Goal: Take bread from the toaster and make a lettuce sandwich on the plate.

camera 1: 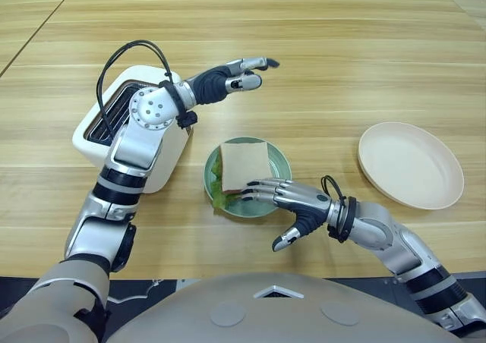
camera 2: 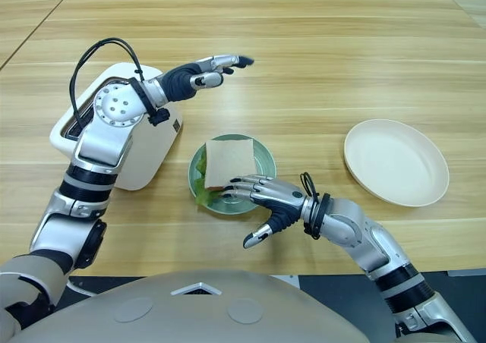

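R hand at bread on green plate, L hand by toaster

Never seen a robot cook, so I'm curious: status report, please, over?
Left hand open, raised beyond toaster. Right hand open, at bread near edge; bread over lettuce, green plate. Nothing blocking.
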Available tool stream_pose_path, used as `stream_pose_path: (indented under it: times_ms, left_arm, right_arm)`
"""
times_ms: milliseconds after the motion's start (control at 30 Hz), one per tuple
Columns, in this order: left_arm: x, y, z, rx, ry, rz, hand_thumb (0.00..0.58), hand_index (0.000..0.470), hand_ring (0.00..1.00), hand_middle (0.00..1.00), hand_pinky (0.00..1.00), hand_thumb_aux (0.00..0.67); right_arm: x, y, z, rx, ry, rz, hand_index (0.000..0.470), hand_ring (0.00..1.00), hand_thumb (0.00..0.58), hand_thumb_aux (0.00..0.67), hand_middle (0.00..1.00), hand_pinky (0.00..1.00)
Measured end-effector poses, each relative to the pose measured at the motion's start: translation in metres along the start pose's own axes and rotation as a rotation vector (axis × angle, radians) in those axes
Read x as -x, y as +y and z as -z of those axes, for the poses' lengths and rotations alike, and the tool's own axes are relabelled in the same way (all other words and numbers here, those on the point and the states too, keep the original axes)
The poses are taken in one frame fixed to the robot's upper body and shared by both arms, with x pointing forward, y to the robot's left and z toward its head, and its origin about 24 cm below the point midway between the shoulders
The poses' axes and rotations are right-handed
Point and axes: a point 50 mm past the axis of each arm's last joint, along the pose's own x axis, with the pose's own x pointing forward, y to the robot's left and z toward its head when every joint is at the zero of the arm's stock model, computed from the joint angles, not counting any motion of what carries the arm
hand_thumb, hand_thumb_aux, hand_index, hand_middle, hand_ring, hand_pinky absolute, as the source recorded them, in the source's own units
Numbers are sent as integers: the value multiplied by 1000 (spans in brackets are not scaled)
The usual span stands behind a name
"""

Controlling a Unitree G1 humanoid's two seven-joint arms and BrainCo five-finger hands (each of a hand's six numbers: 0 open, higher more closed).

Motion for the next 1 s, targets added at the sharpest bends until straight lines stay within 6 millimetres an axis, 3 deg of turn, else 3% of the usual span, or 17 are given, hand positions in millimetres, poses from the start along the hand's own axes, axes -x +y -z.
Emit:
stream_pose_path:
  times_ms: [33,67,100,133,167,233,333,433,533,667,800,1000]
  left_arm:
    - [6,-6,2,1,12,49,580,470,310,310,310,670]
    - [11,-11,4,9,23,100,580,470,655,655,655,670]
    - [21,-20,6,7,45,191,580,470,1000,1000,1000,670]
    - [25,-23,5,2,49,227,580,470,1000,1000,1000,670]
    - [30,-26,4,2,43,280,580,470,1000,1000,1000,670]
    - [41,-36,-2,22,3,412,580,470,1000,1000,1000,670]
    - [55,-58,-3,73,-11,632,580,470,1000,1000,1000,670]
    - [67,-84,13,100,110,825,580,470,1000,1000,1000,670]
    - [68,-97,17,120,136,915,580,470,1000,1000,1000,670]
    - [67,-115,37,141,254,1046,580,470,1000,1000,1000,670]
    - [51,-126,59,62,383,974,580,470,1000,1000,1000,670]
    - [19,-111,72,-101,445,689,580,470,1000,1000,1000,670]
  right_arm:
    - [-2,-16,-5,20,-34,105,238,47,438,339,47,47]
    - [-2,-31,-10,33,-75,198,265,173,470,378,173,173]
    - [0,-52,-21,37,-148,334,337,455,534,481,455,455]
    - [2,-56,-25,17,-172,367,470,820,580,670,820,820]
    - [5,-61,-28,-23,-196,398,470,1000,580,670,1000,1000]
    - [11,-64,-30,-103,-225,380,470,1000,580,670,1000,1000]
    - [18,-38,-22,-198,-168,107,470,1000,580,670,1000,1000]
    - [32,-3,-11,-276,-55,-181,470,1000,580,670,1000,1000]
    - [33,12,-11,-305,-31,-303,470,1000,580,670,1000,1000]
    - [35,35,-3,-303,50,-432,470,1000,580,670,1000,1000]
    - [21,38,10,-230,119,-360,470,1000,580,670,1000,1000]
    - [3,34,35,-166,200,-215,470,1000,580,670,1000,1000]
